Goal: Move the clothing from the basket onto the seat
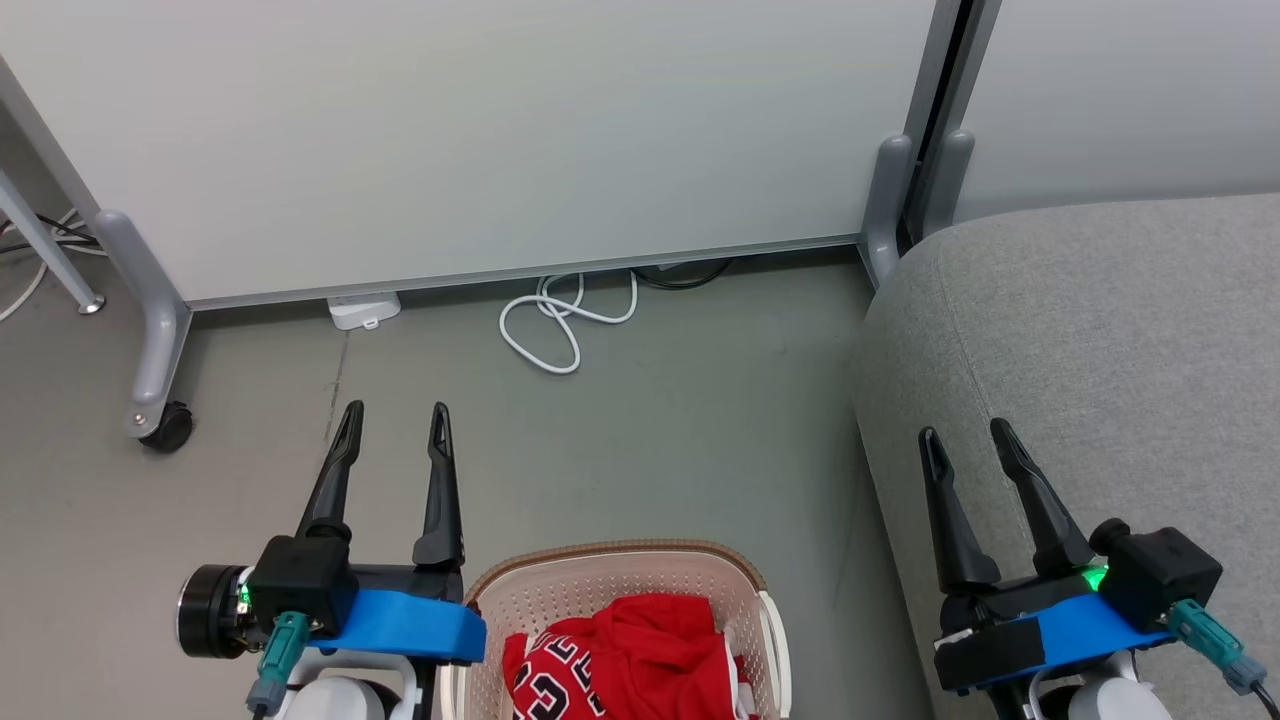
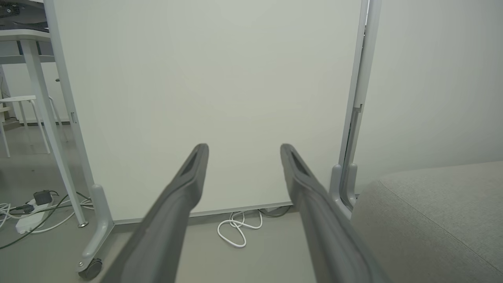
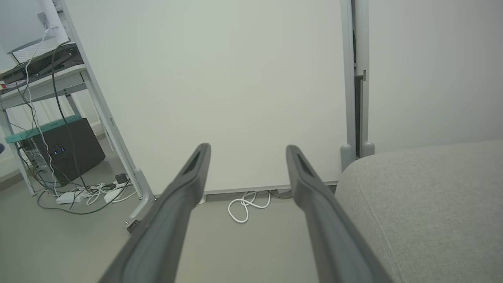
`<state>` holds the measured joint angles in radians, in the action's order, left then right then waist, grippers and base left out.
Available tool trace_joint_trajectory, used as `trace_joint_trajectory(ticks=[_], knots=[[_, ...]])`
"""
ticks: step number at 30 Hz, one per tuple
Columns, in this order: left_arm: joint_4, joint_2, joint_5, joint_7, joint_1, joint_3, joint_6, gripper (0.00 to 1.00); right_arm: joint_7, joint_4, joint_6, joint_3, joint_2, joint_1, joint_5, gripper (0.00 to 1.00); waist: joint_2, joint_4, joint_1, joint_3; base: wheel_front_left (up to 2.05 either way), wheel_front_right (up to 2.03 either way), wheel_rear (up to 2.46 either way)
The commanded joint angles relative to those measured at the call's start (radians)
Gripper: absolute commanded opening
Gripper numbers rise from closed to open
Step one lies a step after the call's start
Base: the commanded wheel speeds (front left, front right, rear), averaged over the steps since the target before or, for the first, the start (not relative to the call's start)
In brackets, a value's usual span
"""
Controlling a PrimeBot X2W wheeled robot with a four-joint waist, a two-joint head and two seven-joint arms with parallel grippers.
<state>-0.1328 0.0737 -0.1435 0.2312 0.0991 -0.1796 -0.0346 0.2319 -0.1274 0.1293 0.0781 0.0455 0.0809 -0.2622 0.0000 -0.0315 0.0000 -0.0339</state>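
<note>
Our left jaws and right jaws stand apart, empty; clothing (image 1: pixel 650 640) lies in the basket (image 1: pixel 600 588) on the floor (image 1: pixel 680 440), beside the seat (image 1: pixel 1100 330).

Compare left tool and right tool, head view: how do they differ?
Left tool shows against bare floor, left of the basket; right tool shows against the seat's edge. Left tool's fingers point nearly straight up the view; right tool's lean left. Shared: both open, both empty.
</note>
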Motion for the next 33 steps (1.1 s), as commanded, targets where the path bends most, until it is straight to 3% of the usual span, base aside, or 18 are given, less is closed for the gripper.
trace_joint_trajectory(ticks=[1, 16, 33], knots=[[0.002, 0.006, 0.023, 0.01, 0.013, -0.006, -0.003, 1.0, 0.008, 0.008, 0.002, 0.003, 0.007, 0.019, 0.023, 1.0, 0.0, 0.0, 0.0, -0.001, 0.0, 0.0, 0.0], [-0.006, 0.004, 0.128, 0.036, 0.023, -0.018, -0.016, 1.0, 0.036, 0.01, 0.002, 0.01, 0.008, 0.022, 0.131, 1.0, 0.0, 0.0, 0.0, -0.017, 0.0, 0.0, 0.0], [-0.029, -0.003, 0.11, 0.036, 0.021, -0.004, -0.002, 1.0, 0.034, -0.001, 0.002, 0.004, 0.008, 0.018, 0.123, 1.0, 0.0, 0.002, 0.0, -0.015, 0.0, 0.0, 0.0]])
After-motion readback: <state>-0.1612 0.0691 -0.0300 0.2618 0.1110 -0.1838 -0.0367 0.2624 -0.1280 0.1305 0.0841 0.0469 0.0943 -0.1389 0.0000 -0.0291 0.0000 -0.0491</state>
